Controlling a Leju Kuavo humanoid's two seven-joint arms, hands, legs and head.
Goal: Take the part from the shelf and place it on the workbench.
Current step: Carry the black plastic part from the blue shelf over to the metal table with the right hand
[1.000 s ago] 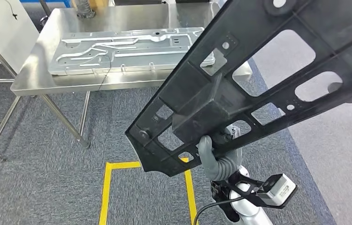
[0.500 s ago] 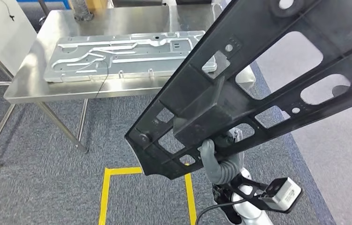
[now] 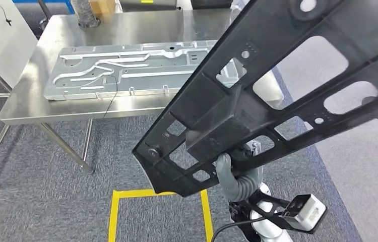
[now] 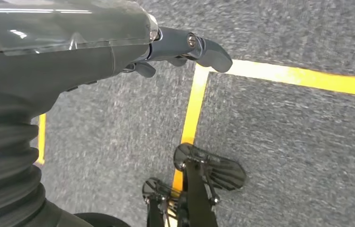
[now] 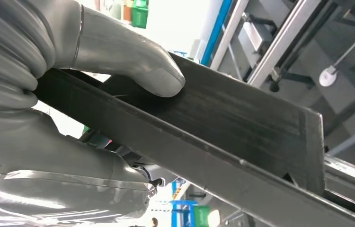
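The black part (image 3: 277, 85), a long flat plastic frame with ribbed bars and cut-out windows, is hanging in the air in front of the workbench (image 3: 30, 101), well apart from its steel top and tilting upward from its lower end toward the far right. The right hand (image 3: 230, 171) is gripping that lower end from beneath; in the right wrist view its thick grey thumb (image 5: 133, 61) is pressing flat on the part's dark face while the palm is closing against the edge below, so the fingers are clamping the frame between them. The left hand (image 4: 166, 52) is hanging low over the grey carpet (image 3: 41, 201), away from the workbench, holding nothing, its dark fingers (image 4: 208, 49) lying loosely curled and close together. On the workbench a large pressed metal panel (image 3: 126, 68) is lying flat along the top. On the carpet in front of the workbench, yellow tape (image 3: 156, 193) is marking out a square.
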